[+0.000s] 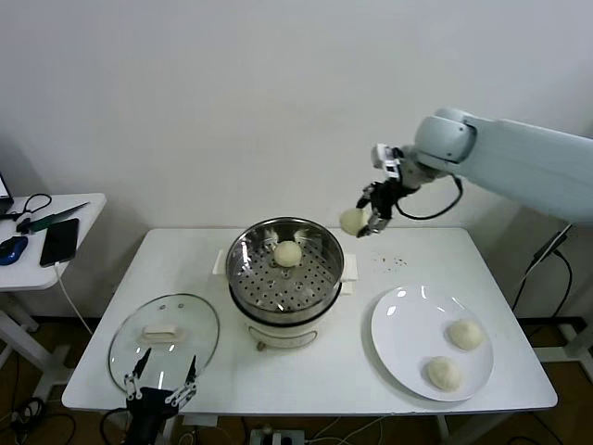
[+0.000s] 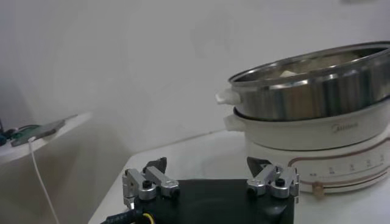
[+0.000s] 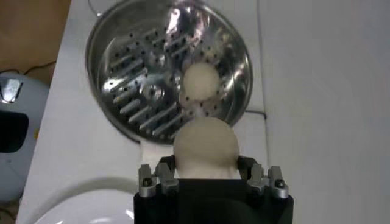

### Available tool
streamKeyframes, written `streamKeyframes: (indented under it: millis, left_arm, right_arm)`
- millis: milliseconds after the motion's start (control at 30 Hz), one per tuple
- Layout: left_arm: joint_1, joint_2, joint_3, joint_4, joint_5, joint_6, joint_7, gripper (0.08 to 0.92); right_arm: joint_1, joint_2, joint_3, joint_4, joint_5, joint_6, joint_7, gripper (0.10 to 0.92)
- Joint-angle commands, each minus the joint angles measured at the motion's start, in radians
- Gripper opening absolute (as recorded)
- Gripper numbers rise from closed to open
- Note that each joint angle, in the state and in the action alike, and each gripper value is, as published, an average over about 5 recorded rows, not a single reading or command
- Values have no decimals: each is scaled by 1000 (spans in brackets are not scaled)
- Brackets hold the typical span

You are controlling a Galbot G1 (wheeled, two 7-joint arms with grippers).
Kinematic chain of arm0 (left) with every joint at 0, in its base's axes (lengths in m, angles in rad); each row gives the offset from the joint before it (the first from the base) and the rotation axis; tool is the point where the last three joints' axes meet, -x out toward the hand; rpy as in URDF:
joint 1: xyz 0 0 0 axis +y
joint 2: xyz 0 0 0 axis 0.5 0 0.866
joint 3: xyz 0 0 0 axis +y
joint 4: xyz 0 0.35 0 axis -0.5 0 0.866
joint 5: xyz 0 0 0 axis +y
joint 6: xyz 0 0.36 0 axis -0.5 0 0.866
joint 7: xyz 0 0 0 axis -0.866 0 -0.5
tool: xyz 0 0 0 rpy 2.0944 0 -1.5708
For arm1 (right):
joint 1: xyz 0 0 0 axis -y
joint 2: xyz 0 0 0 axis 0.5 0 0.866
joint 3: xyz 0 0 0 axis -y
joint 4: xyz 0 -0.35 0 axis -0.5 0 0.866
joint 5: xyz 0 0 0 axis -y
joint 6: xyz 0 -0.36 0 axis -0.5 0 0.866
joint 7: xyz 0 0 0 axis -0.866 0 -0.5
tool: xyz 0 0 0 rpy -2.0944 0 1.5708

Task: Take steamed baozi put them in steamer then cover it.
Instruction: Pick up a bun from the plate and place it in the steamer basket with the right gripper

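My view: steamer (image 1: 285,278) mouth open from above, one baozi (image 1: 288,253) occupying the tray's far side; cover (image 1: 164,338) lies apart, probably clear.

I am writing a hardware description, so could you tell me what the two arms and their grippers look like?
The right arm is a thick, smooth, pale grey-blue tube with a rounded joint, and a black cable loops at its wrist. Its right gripper is small and black with silver metal parts. The left gripper has a black body and silver finger mounts with round screws, clearest in the left wrist view. No markings are legible.
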Motion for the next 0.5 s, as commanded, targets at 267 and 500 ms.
streamKeyframes:
  millis: [267, 500]
  left_arm:
    - [-19, 1, -7, 5, -3, 4, 2, 823]
    - [-29, -1, -10, 10, -3, 9, 7, 823]
  right_arm:
    - [-154, 438, 39, -208, 20, -42, 52, 664]
    - [-217, 476, 29, -230, -9, -42, 58, 669]
